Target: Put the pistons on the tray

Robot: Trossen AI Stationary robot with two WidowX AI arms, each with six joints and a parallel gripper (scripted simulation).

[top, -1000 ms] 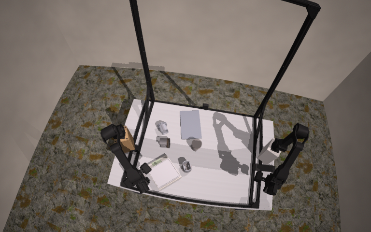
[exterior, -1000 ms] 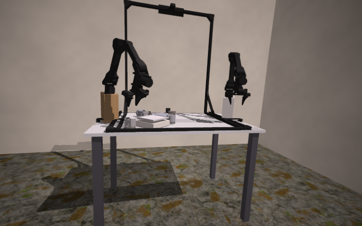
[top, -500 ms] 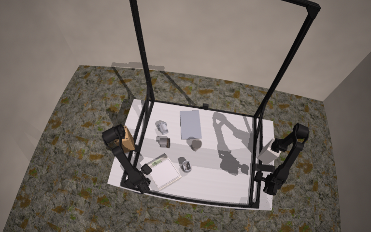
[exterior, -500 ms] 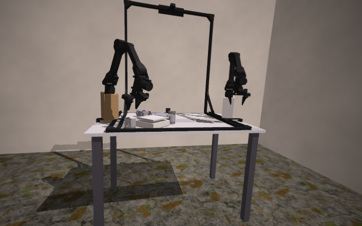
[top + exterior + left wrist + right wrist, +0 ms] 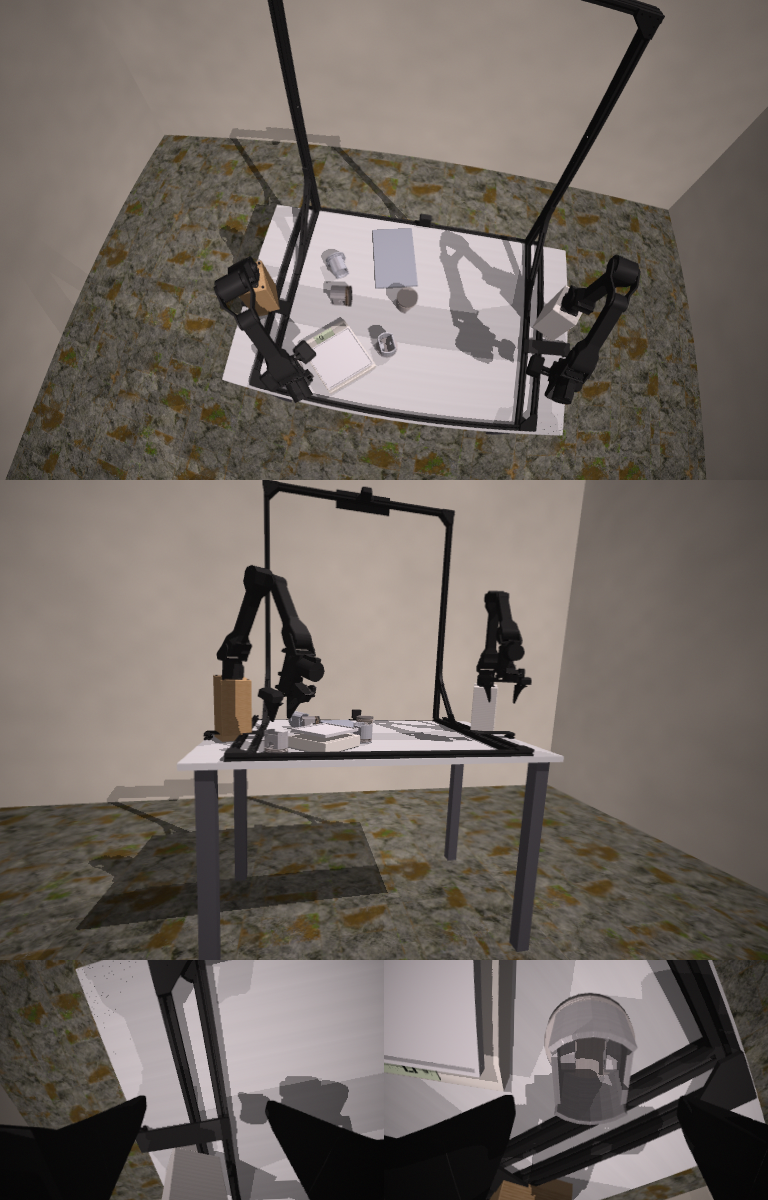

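Observation:
The flat steel tray lies on the bench with nothing on it. Beside it are a pale piston, a brownish piston on its side, a brown-topped piston near the tray's edge, and a hollow piston right of the scale. A fifth piston stands beside the scale, hidden under the right arm in the top view. My right gripper is open and empty, a little above this fifth piston. My left gripper is open and empty in the air, far from the pistons.
A white scale sits close to the fifth piston; its display seems to show 0. Black frame rails run along the bench edge. A wooden pedestal and a white pedestal carry the arms.

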